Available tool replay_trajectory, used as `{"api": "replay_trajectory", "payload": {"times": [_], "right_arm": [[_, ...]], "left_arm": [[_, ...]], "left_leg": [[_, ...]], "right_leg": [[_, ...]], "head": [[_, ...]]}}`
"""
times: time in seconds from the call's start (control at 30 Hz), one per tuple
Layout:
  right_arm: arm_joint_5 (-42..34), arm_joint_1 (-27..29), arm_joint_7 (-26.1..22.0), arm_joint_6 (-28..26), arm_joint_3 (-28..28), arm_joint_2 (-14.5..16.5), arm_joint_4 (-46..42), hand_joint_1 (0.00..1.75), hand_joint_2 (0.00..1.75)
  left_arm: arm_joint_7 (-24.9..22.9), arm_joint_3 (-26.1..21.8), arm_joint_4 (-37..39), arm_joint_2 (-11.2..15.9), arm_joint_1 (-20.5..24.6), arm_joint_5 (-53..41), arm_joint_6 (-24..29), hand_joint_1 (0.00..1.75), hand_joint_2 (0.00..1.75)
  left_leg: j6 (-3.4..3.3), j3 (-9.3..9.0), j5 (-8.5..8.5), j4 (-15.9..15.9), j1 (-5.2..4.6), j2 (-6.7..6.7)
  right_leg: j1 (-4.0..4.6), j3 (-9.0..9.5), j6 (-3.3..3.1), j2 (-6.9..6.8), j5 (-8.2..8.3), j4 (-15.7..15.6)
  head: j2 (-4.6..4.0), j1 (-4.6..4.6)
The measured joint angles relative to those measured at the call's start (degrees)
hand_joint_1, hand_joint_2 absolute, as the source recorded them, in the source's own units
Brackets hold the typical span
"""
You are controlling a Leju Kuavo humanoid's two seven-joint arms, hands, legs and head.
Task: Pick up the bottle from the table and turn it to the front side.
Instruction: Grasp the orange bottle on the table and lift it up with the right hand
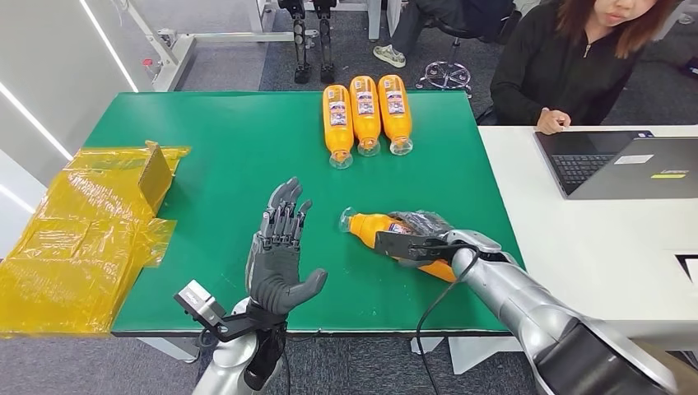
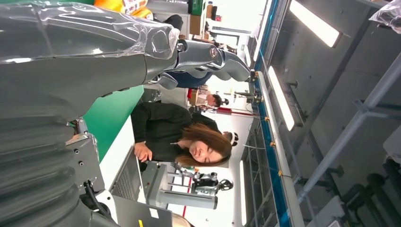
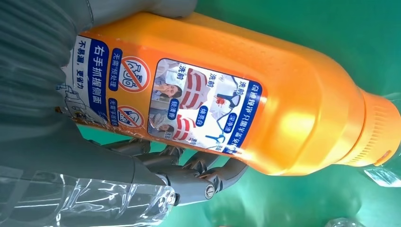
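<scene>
An orange bottle (image 1: 369, 225) with a clear cap lies on its side at the front right of the green table (image 1: 222, 164), cap pointing left. My right hand (image 1: 421, 243) grips its body from the right, fingers wrapped round it. In the right wrist view the bottle (image 3: 283, 94) shows a printed label with blue text and small pictures, and my fingers (image 3: 189, 176) curl beneath it. I cannot tell whether it rests on the table or is just off it. My left hand (image 1: 280, 251) hovers open over the front of the table, fingers spread, left of the bottle; it is also in the left wrist view (image 2: 94, 61).
Three more orange bottles (image 1: 365, 115) lie side by side at the table's far edge. A yellow plastic-wrapped box and bags (image 1: 82, 230) sit at the left. A person (image 1: 576, 58) sits at the adjoining white table (image 1: 593, 247) with a laptop (image 1: 617, 160).
</scene>
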State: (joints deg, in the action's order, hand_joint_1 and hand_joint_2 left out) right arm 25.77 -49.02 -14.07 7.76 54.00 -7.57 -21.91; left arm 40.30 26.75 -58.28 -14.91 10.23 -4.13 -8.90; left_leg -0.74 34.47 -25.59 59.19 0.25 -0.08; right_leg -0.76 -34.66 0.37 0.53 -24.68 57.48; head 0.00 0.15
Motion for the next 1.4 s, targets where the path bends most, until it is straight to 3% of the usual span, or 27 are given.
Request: {"api": "replay_trajectory", "payload": {"times": [0.13,0.4,0.63,0.77,0.9,1.03,1.17,1.4], "right_arm": [[-0.06,0.4,-1.47,-3.56,-0.58,-0.15,-0.38,1.75,1.75],[1.01,4.38,-3.72,-16.01,-5.04,-2.49,-6.45,1.75,1.75],[7.38,12.72,-0.82,-22.81,-13.98,-7.58,-24.66,1.75,1.75],[9.81,19.12,-2.43,-25.36,-19.13,-9.9,-34.62,1.75,1.75],[12.97,26.01,-5.73,-31.18,-22.56,-10.29,-42.09,1.75,1.75],[16.68,31.83,-8.57,-36.9,-23.07,-8.55,-47.17,1.75,1.75],[21.49,36.6,-8.71,-40.23,-22.5,-4.57,-51.04,1.75,1.75],[27.96,40.56,-7.2,-40.51,-20.17,2.36,-55.78,1.75,1.75]], "left_arm": [[0.0,-0.02,0.01,0.02,0.0,-0.06,0.4,0.0,1.75],[0.0,-0.18,0.01,0.31,-0.08,-0.49,1.81,0.0,1.75],[0.0,-0.73,0.01,0.32,-0.14,-1.56,2.38,0.0,1.75],[0.0,-1.2,0.01,0.33,-0.22,-2.01,2.92,0.0,1.75],[0.0,-1.34,0.01,0.34,-0.22,-1.96,3.27,0.0,1.75],[0.0,-1.36,0.19,0.22,0.2,-1.83,2.8,0.0,1.75],[0.0,-1.36,1.06,-0.28,0.92,-1.8,2.27,0.0,1.75],[0.0,-1.29,3.17,-0.72,1.85,-1.41,1.03,0.0,1.75]], "left_leg": [[0.0,0.0,0.0,0.0,0.0,0.02],[-0.01,0.17,0.01,0.02,0.0,-0.06],[-0.03,0.46,-0.01,0.02,-0.01,-0.21],[-0.06,0.62,-0.05,0.01,-0.01,-0.37],[-0.03,0.7,-0.11,-0.02,-0.01,-0.41],[-0.03,0.71,-0.11,-0.08,0.0,-0.4],[0.0,0.7,-0.1,-0.13,0.0,-0.39],[0.01,0.68,-0.09,-0.16,0.06,-0.31]], "right_leg": [[0.0,-0.01,0.0,0.02,0.0,0.0],[-0.02,-0.12,0.02,-0.03,0.01,0.0],[-0.02,-0.37,0.07,-0.16,-0.05,0.01],[-0.02,-0.46,0.04,-0.31,-0.19,0.01],[-0.02,-0.53,0.05,-0.32,-0.24,0.01],[0.0,-0.59,0.02,-0.3,-0.26,0.01],[0.0,-0.63,-0.03,-0.3,-0.3,0.02],[0.0,-0.66,-0.13,-0.27,-0.35,0.05]], "head": [[-0.01,0.0],[0.0,-0.01],[0.0,0.0],[-0.01,0.01],[-0.01,0.0],[0.0,0.0],[0.0,0.0],[0.0,0.0]]}}
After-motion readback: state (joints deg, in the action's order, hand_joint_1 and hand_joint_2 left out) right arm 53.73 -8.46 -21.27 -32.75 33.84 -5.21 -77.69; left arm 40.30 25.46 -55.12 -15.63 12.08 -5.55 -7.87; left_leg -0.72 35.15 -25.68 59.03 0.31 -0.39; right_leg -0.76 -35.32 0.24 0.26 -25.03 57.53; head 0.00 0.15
